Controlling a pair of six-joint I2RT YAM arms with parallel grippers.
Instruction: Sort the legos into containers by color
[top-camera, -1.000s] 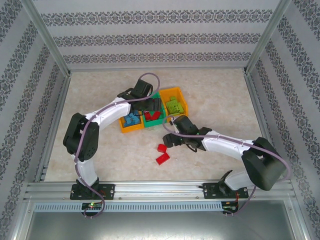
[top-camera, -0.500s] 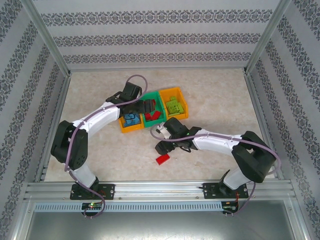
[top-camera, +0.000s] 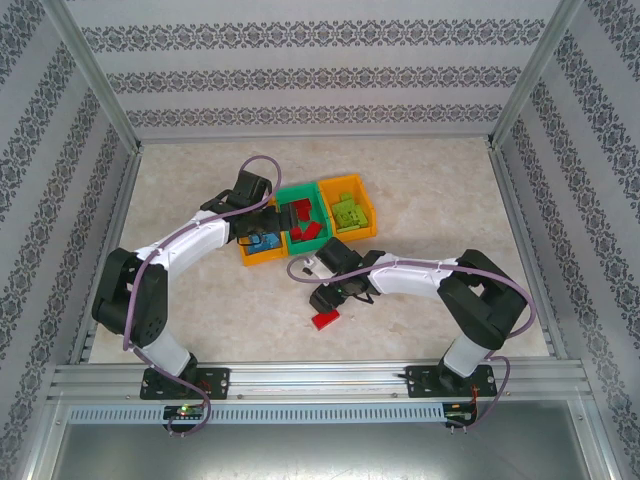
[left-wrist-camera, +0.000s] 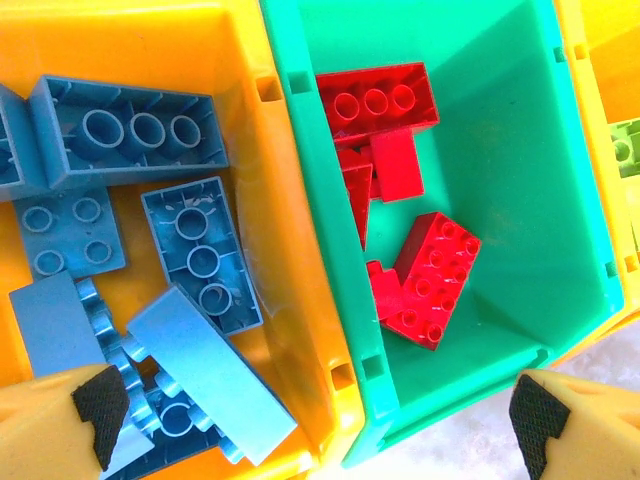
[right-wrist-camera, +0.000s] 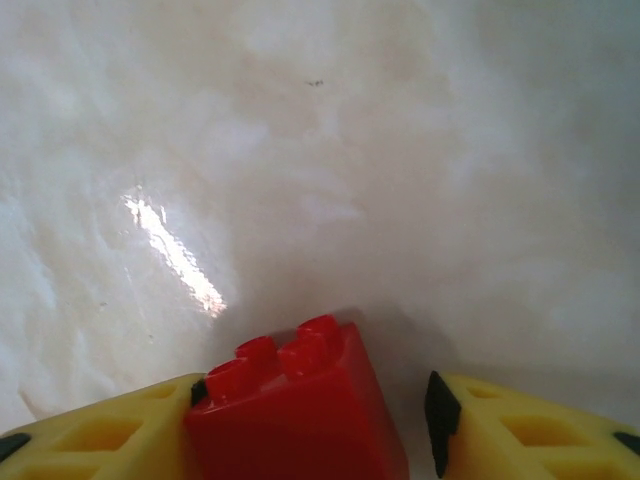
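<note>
Now the right claw (right-wrist-camera: 315, 400) sits low on the table (right-wrist-camera: 300, 120), straddling a red brick (right-wrist-camera: 290, 415). Its left pad touches the brick while a thin gap shows at the right pad, so the jaws are partly apart and not clamped. A second ago they stood wider, and the claw was off to the right of this brick. The arm has since reached leftward over it, and from above the brick is now covered. A second red brick (top-camera: 324, 320) lies just nearer the arm bases, where it lay before.

The left claw (left-wrist-camera: 322, 425) hangs with jaws wide apart above the wall shared by the left orange bin (left-wrist-camera: 250, 160) and the green bin (left-wrist-camera: 520, 120). A second ago it was over the green bin; it has drawn back toward the left, and its elbow has swung out to the left too. Blue bricks (left-wrist-camera: 190, 250) lie heaped in the left orange bin, red bricks (left-wrist-camera: 430, 275) in the green bin, and lime bricks (top-camera: 348, 212) in the right orange bin (top-camera: 340, 184).
</note>
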